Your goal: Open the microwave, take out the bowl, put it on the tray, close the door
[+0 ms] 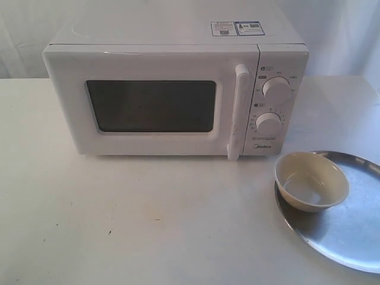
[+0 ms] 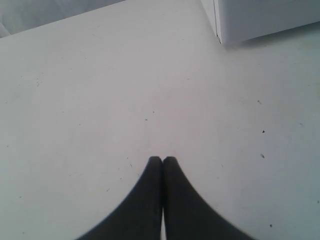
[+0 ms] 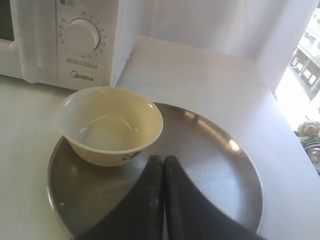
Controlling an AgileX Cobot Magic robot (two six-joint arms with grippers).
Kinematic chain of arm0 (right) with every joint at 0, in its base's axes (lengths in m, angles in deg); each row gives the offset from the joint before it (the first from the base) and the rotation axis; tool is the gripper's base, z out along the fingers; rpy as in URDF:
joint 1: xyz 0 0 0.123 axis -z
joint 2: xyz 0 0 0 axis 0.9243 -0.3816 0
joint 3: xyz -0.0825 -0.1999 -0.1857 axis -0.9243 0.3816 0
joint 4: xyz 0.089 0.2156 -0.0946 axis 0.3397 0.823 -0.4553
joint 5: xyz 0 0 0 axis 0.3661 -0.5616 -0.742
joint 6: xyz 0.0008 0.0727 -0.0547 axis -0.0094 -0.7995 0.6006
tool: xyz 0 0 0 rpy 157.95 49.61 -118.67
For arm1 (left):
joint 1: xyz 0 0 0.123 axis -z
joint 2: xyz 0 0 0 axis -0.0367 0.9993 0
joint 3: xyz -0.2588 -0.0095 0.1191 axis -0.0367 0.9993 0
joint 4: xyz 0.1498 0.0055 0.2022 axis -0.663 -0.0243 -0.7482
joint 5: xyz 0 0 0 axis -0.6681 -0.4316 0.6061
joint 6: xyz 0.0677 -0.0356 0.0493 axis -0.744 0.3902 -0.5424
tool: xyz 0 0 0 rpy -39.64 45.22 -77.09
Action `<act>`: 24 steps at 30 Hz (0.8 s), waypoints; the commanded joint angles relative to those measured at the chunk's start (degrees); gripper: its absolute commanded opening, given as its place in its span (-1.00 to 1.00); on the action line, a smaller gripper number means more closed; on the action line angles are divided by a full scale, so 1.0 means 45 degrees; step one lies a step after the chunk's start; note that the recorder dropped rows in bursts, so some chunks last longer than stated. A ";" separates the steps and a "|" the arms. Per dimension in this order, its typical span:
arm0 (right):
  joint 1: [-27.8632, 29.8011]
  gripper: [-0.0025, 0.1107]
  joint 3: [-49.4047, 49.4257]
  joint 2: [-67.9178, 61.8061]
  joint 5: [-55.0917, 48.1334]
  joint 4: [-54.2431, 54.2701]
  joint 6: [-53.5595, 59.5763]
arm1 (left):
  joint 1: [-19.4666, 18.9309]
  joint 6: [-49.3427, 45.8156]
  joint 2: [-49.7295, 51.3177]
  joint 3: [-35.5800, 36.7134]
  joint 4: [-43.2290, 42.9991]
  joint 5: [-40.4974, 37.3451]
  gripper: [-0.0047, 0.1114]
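Observation:
The white microwave stands at the back of the table, its door closed flush, with the tall handle beside the two dials. The cream-yellow bowl rests upright on the left part of the silver tray at the front right. My right gripper is shut and empty, hovering over the tray just beside the bowl. My left gripper is shut and empty over bare table, a microwave corner ahead of it. Neither gripper shows in the exterior view.
The white table spreads in front of the microwave. A white curtain hangs behind. The table's edge runs past the tray in the right wrist view, with a bright window area beyond.

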 commanded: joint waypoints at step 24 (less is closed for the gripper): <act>0.0871 -0.96 0.0013 0.0066 -0.0072 0.0091 -0.1208 | 0.0003 0.0055 -0.0026 -0.0030 0.0099 -0.0015 -0.92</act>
